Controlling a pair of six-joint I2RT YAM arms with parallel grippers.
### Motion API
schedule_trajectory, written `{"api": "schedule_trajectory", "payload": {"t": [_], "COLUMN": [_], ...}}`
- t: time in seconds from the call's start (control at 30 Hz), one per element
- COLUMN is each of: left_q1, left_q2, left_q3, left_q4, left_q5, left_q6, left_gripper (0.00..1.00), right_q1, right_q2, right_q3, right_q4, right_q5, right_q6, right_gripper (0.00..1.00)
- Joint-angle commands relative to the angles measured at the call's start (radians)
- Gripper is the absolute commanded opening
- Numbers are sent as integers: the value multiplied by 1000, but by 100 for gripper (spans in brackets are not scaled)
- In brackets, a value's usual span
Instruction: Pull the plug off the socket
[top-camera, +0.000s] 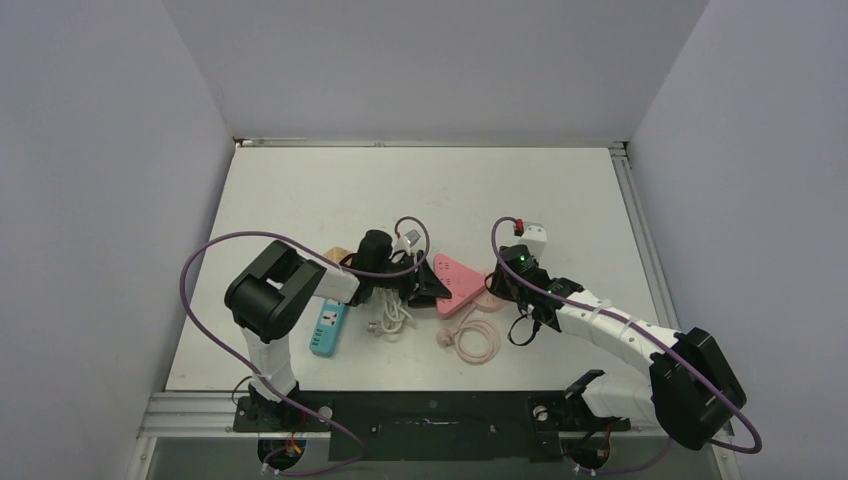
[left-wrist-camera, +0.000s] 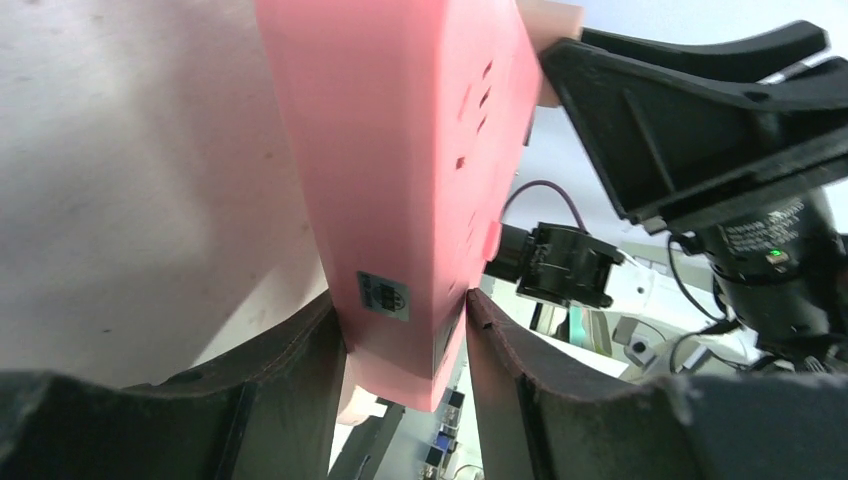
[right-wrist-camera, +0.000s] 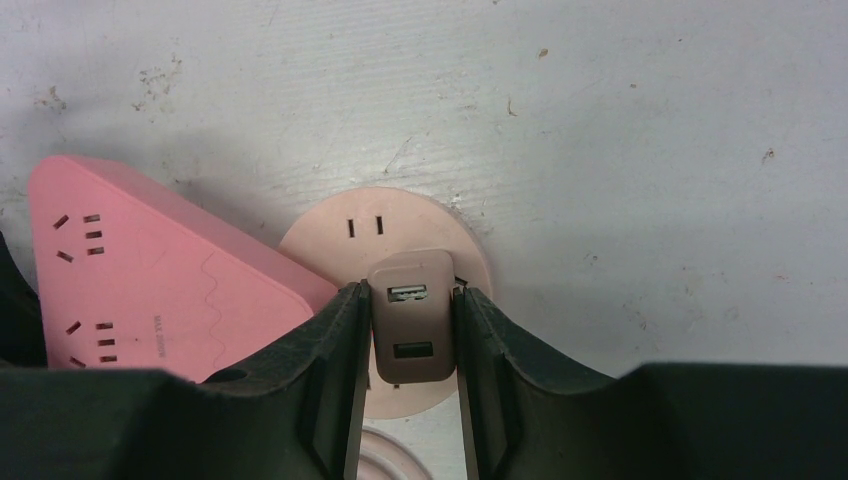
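Over on the left of the counter (top-camera: 300, 190) lies a blue strip (top-camera: 328, 328), with a bundle of white cable (top-camera: 392, 318) just beside it to the right. Next along, the left gripper (left-wrist-camera: 405, 305) is closing on the near corner of the pink strip (left-wrist-camera: 400, 180), a triangular block; its fingers are on either side, not yet pressed shut on it, and from the wrist view the block stands tilted up out of the jaws. Right of that corner sits the socket (right-wrist-camera: 420, 215), a round beige disc lying flat on the counter, its edge touching or tucked just under the pink strip; I cannot tell which. The plug (right-wrist-camera: 408, 325), a small brownish block with two USB ports on its face, stands seated in the near half of the disc, with a pair of slots showing beyond it. The right gripper (right-wrist-camera: 408, 292) is clamped on the plug, one finger on each side, the jaws only narrowly apart. A loose coil of pink cord (top-camera: 478, 342) lies just in front of the socket.
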Motion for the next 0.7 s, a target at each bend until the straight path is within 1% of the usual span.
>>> {"api": "schedule_trajectory", "payload": {"t": [0.0, 0.17, 0.43, 0.5, 0.6, 0.67], "left_q1": [-4, -20, -37, -35, -27, -20], "left_q2": [-5, 32, 48, 43, 21, 2], "left_q3": [61, 72, 80, 72, 49, 46], "left_q4": [-192, -246, -247, -196, -65, -28], "left_q5": [-51, -58, -47, -29, 2, 11], "left_q6": [136, 157, 162, 143, 79, 70], "left_gripper": [43, 43, 45, 45, 44, 43], "right_q1": [3, 3, 3, 3, 3, 3], "right_q2": [26, 26, 19, 19, 16, 15], "right_q3": [-9, -12, -21, -21, -22, -26], "right_q4": [-28, -26, -24, -25, -26, -25], "right_q5": [-15, -16, -13, -13, -14, -12], "right_q6": [9, 9, 11, 11, 9, 9], "right_gripper": [24, 24, 24, 24, 24, 24]}}
